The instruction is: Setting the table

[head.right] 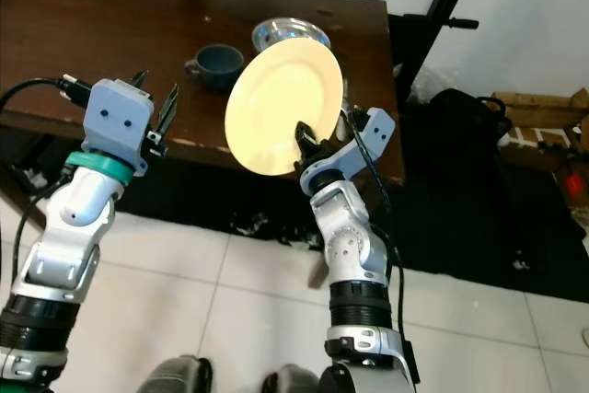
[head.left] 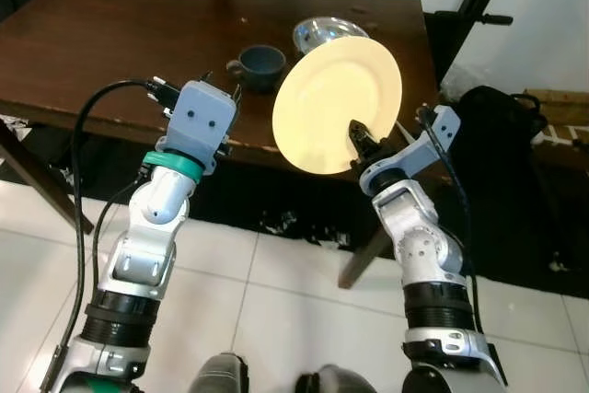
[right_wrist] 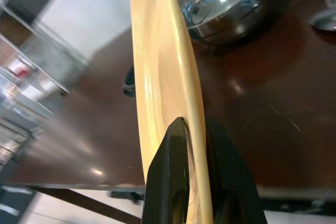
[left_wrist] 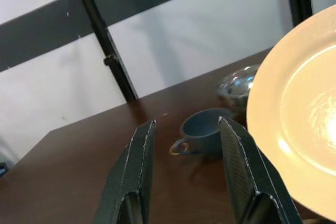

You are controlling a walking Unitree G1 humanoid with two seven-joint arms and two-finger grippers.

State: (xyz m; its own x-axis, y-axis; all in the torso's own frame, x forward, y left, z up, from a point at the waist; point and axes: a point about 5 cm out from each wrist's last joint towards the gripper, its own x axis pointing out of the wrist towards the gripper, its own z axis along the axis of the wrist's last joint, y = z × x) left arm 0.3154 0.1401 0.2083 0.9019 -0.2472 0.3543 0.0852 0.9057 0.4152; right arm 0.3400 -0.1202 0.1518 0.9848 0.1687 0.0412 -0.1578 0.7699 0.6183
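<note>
A pale yellow plate [head.left: 337,103] stands nearly on edge above the near side of the dark wooden table [head.left: 138,34]. My right gripper [head.left: 361,138] is shut on its lower rim, and the plate's edge [right_wrist: 173,77] runs between the two black fingers. A dark blue cup [head.left: 260,65] sits on the table behind the plate, with a shiny metal bowl [head.left: 317,32] further back. My left gripper [head.left: 219,89] is open at the table's near edge, left of the plate, its fingers [left_wrist: 137,171] pointing toward the cup [left_wrist: 206,132].
A black bag [head.left: 497,126] lies on the floor to the right of the table. A black post [left_wrist: 105,40] stands against the white wall behind it. White floor tiles [head.left: 276,301] spread below my arms. Cutlery [right_wrist: 324,9] lies beside the bowl [right_wrist: 231,3].
</note>
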